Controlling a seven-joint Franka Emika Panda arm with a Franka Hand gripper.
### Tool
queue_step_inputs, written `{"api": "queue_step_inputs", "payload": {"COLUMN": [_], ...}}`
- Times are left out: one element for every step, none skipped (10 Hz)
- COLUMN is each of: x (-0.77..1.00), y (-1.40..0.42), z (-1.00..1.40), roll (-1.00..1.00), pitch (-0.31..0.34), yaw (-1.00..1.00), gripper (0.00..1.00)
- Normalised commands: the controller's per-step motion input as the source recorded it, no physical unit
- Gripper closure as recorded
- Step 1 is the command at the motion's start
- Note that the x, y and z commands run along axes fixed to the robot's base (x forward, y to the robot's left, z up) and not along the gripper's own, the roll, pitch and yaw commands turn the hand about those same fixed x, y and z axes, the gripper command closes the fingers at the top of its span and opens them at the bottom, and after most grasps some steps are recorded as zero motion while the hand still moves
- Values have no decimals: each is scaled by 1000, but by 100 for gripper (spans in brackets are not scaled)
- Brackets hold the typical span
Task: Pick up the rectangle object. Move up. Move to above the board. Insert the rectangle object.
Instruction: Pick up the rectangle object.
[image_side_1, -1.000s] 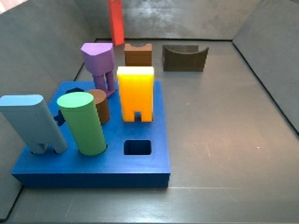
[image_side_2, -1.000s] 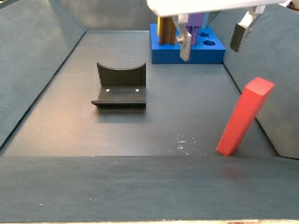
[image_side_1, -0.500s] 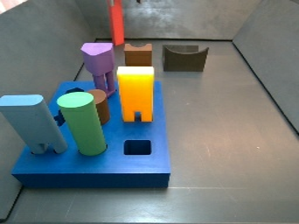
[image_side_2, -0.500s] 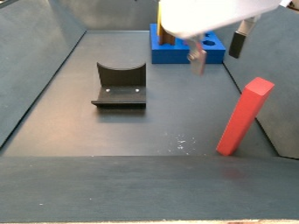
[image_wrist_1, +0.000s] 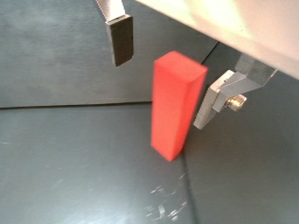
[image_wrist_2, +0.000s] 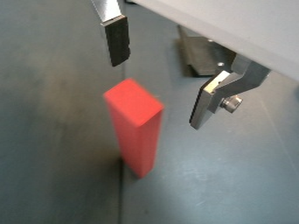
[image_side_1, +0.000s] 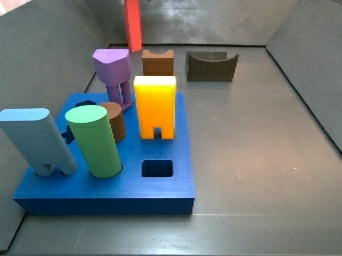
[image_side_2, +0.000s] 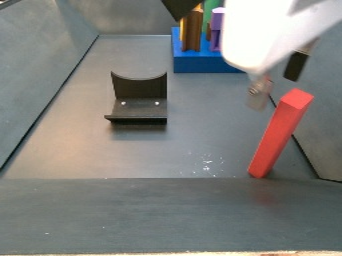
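The rectangle object is a tall red block (image_side_2: 277, 135) standing upright near the bin wall, far from the board; it shows at the back in a side view (image_side_1: 134, 25). The board (image_side_1: 107, 192) is a dark-blue base with a small square hole (image_side_1: 158, 168); it also shows in a side view (image_side_2: 201, 62). My gripper (image_side_2: 275, 85) is open just over the block's top. In both wrist views the red block (image_wrist_1: 176, 105) (image_wrist_2: 135, 122) stands between the spread fingers (image_wrist_1: 121, 39) (image_wrist_2: 211, 101), touching neither. The gripper (image_wrist_1: 170, 70) (image_wrist_2: 163, 70) holds nothing.
On the board stand a light-blue block (image_side_1: 40, 140), a green cylinder (image_side_1: 94, 140), an orange-yellow notched block (image_side_1: 155, 105), a purple peg (image_side_1: 112, 70) and a brown block (image_side_1: 158, 63). The fixture (image_side_2: 138, 97) (image_side_1: 210, 66) (image_wrist_2: 198, 52) stands on the floor. Grey walls enclose the bin.
My gripper has moved away from the board toward the red block and come down to its top. The red block and the board's pieces have not moved.
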Motion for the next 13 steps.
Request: {"api": "queue_step_inputs", "payload": {"x": [-40, 0, -3, -100, -111, -66, 0, 0, 0, -209, -214, -77, -26], "y": [257, 174, 163, 169, 134, 51, 0, 0, 0, 0, 57, 0, 0], "z": [-131, -280, -429, -449, -346, -154, -74, -74, -89, -166, -160, -17, 0], "roll": [161, 167, 127, 86, 0, -44, -76, -77, -50, -66, -99, -63, 0], "pitch": [67, 51, 36, 21, 1, 0, -4, -24, -34, -104, -119, -133, -27], "yaw": [331, 269, 77, 0, -49, -334, -437, -360, -151, -197, -191, -46, 0], "gripper": [0, 0, 0, 0, 0, 0, 0, 0, 0, 0, 0, 0, 0]}}
